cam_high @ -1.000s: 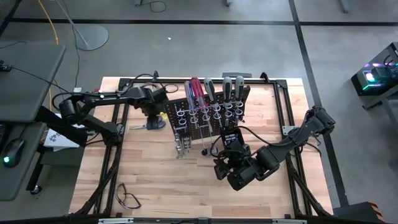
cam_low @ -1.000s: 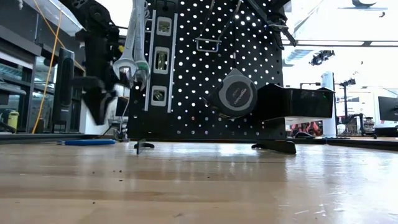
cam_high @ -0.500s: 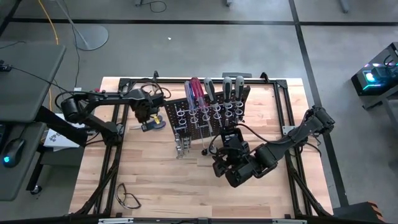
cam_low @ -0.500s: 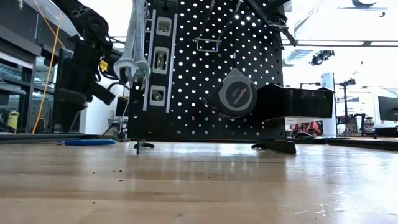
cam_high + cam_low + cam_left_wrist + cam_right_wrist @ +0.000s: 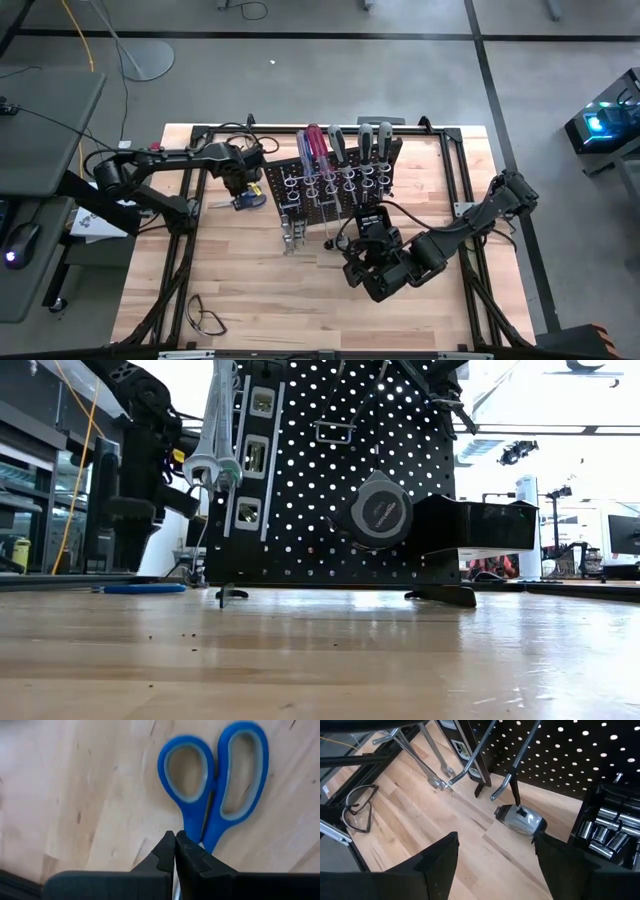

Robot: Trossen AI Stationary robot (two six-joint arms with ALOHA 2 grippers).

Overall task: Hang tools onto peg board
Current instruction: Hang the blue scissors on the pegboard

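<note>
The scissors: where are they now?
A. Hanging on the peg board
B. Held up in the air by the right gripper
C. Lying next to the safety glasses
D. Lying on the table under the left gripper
D: the left wrist view shows the scissors flat on the table, just ahead of the shut left gripper.

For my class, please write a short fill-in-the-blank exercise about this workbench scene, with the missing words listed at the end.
1. The left gripper is closed just short of the blue-handled ____, which lie flat on the wooden table.
2. The right gripper has its fingers ____.
3. The screwdrivers stand in rings along the top of the black ____.

Missing words: scissors; open; peg board
</note>
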